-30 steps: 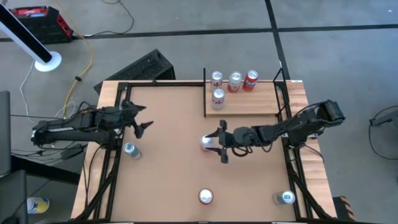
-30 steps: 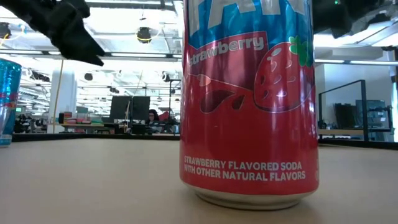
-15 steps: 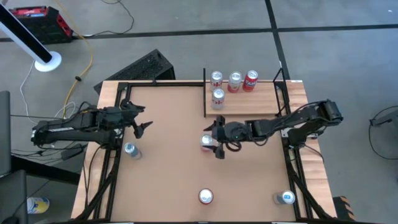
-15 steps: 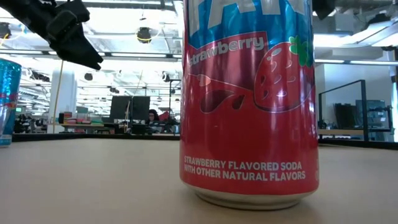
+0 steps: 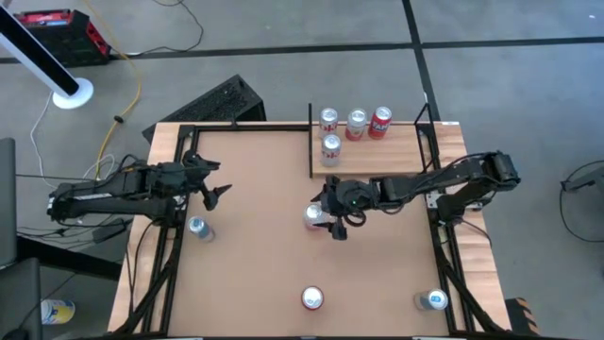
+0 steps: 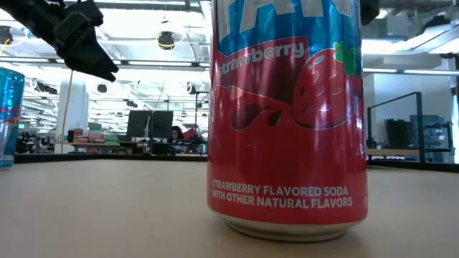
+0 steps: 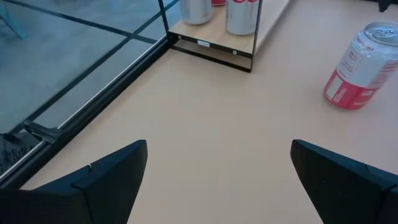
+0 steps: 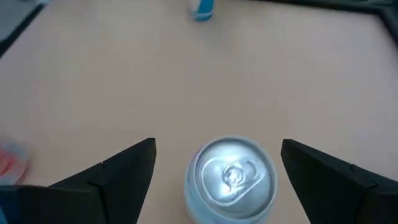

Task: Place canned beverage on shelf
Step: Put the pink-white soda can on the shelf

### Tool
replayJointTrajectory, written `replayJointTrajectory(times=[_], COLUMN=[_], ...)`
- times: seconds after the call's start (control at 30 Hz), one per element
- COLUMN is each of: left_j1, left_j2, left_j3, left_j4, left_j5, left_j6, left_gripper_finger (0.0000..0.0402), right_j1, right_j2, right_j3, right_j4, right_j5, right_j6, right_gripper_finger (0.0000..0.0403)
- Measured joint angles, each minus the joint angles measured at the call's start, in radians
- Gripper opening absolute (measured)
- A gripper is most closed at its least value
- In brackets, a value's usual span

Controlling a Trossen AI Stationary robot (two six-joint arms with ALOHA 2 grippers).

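On the big red can (image 6: 287,122) standing nearest the low camera you can read "strawberry" in white script beside a strawberry drawing, and lower down "STRAWBERRY FLAVORED SODA WITH OTHER NATURAL FLAVORS". Large white letters at its upper edge are cut off, so you cannot make out the brand. Print on the other cans is too small to read.

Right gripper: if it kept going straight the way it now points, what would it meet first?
The right gripper, open, points down at an upright silver-topped can standing between its fingers; it would likely meet that can's top first.
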Motion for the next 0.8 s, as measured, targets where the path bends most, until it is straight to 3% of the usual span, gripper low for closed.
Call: replayJointTrajectory(times=[0.13,0.43,0.8], left_j1=[0.0,-0.001,-0.034], left_j2=[0.0,0.0,0.0], left_j3=[0.0,0.0,0.0], left_j4=[0.0,-0.005,-0.007], left_j5=[-0.014,-0.077,-0.08], left_j6=[-0.004,-0.01,-0.02], left_gripper_finger=[0.0382,0.0382,0.0382], right_j1=[-0.068,-0.142,-0.106], right_j2=[-0.008,-0.009,-0.001], right_j3=[0.0,0.0,0.0], right_j4=[-0.022,-0.017,-0.021], right_j5=[-0.127,-0.218,-0.192], right_j6=[-0.04,-0.046,-0.068], right_gripper_finger=[0.0373,0.0373,0.0373])
